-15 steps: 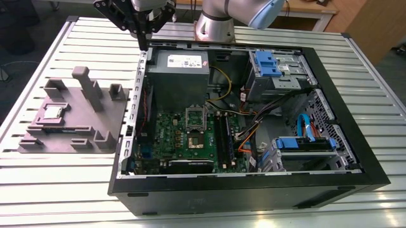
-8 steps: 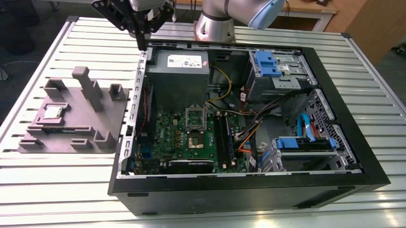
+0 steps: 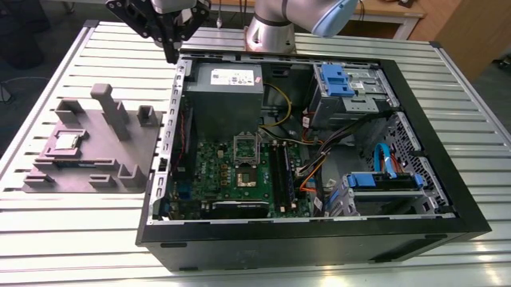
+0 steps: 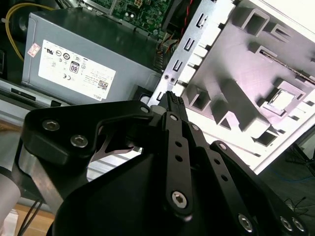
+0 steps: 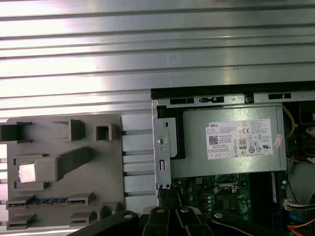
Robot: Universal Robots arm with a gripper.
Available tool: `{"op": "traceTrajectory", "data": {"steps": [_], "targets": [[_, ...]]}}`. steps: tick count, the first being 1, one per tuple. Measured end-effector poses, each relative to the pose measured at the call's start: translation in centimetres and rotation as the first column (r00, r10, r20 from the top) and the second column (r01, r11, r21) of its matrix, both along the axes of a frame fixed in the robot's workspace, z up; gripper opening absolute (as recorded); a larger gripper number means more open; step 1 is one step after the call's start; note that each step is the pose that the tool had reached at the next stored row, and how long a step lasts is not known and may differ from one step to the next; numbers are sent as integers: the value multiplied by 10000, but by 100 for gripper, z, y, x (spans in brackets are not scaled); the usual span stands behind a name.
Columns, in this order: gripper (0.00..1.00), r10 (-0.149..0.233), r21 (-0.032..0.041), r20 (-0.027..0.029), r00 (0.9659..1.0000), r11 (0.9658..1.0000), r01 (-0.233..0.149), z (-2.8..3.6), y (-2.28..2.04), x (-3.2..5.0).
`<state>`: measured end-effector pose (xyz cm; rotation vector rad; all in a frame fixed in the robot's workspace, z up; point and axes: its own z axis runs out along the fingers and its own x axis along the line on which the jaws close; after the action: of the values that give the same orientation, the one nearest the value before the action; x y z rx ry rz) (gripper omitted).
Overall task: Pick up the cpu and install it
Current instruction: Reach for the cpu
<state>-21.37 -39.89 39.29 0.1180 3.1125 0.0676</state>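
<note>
Looks like a robotics lab or workshop to me. There's a slotted aluminium table (image 3: 72,239) with a robot arm (image 3: 270,30) standing on it, black claw (image 3: 171,57) and all. An opened-up PC tower (image 3: 319,242) lies flat on it, a grey fixture block (image 3: 96,149) sits beside the tower, and there's a wooden desk (image 3: 391,15) behind.

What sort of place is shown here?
Probably a robotics lab bench: a robot arm stands at a slotted metal table with an open computer case and a grey fixture block holding the cpu.

Silver-grey cpu (image 3: 66,142), grey fixture block (image 3: 140,149), green motherboard (image 3: 214,174), blue drive brackets (image 3: 334,80), black case (image 3: 303,240), ribbed silver table (image 3: 72,234).
</note>
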Motion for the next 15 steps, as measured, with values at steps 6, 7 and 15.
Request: {"op": "traceTrajectory", "data": {"steps": [6,7,15], "targets": [[10,0,0,0,10000,10000,0,0,0,-12],[10,0,0,0,10000,10000,0,0,0,-14],[10,0,0,0,10000,10000,0,0,0,-32]]}}
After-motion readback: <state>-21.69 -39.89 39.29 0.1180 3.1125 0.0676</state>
